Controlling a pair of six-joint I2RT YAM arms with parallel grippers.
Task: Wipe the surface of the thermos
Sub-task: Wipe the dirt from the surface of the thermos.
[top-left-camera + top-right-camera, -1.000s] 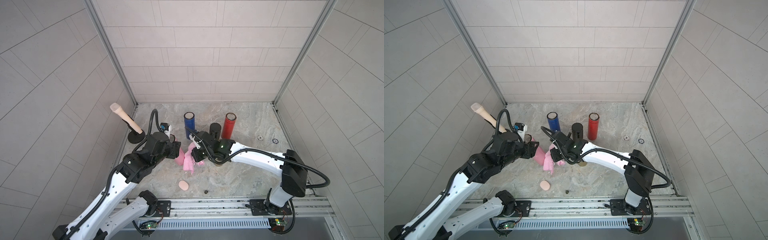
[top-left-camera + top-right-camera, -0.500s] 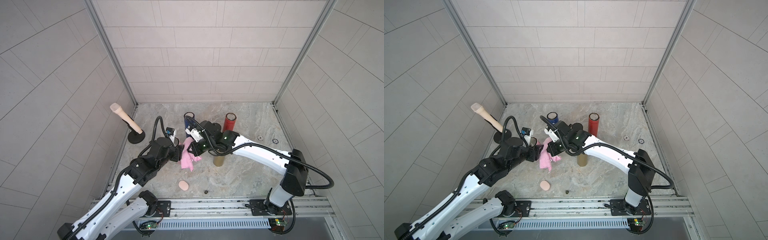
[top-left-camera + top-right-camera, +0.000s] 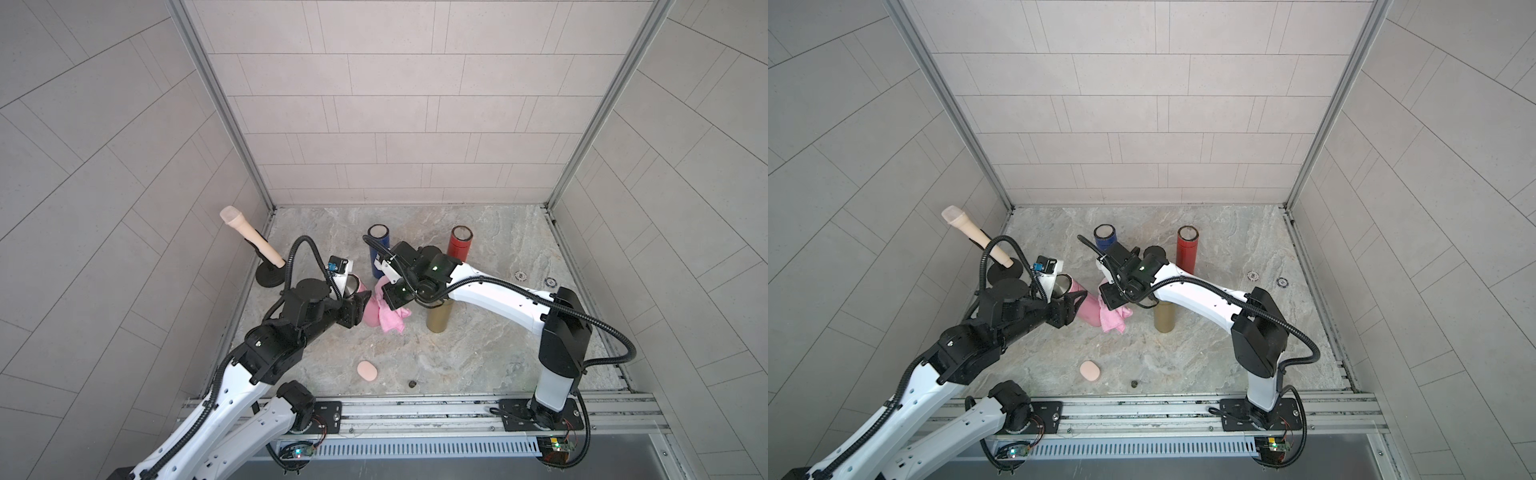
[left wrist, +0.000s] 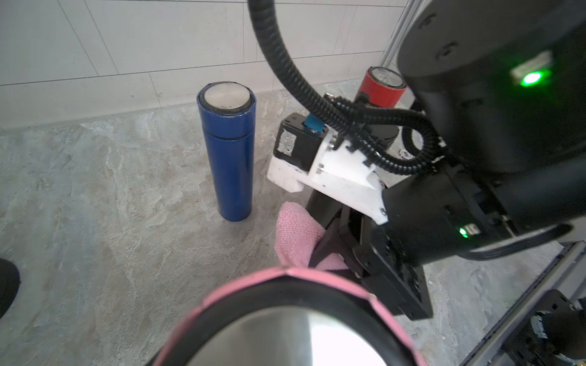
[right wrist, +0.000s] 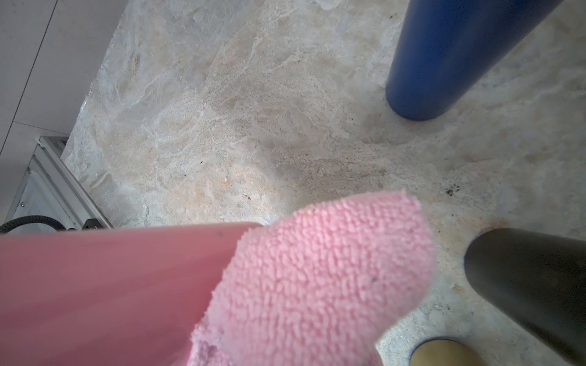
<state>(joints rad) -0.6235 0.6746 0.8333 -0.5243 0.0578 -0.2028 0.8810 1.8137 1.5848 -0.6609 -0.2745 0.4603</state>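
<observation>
My left gripper is clamped around the pink thermos, holding it tilted over the marble floor, left of centre. Just beyond, my right gripper is pinched tight on the pink cloth, which presses against the thermos's side. A blue thermos stands behind.

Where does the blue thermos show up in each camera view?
Top view: blue thermos in the back row with the red thermos.
Top view: blue thermos, same place.
Left wrist: thermos upright, beyond the pink cloth.
Right wrist: thermos, lower body only, beyond the cloth.
Shared landmark: the pink cloth, in all four.
</observation>
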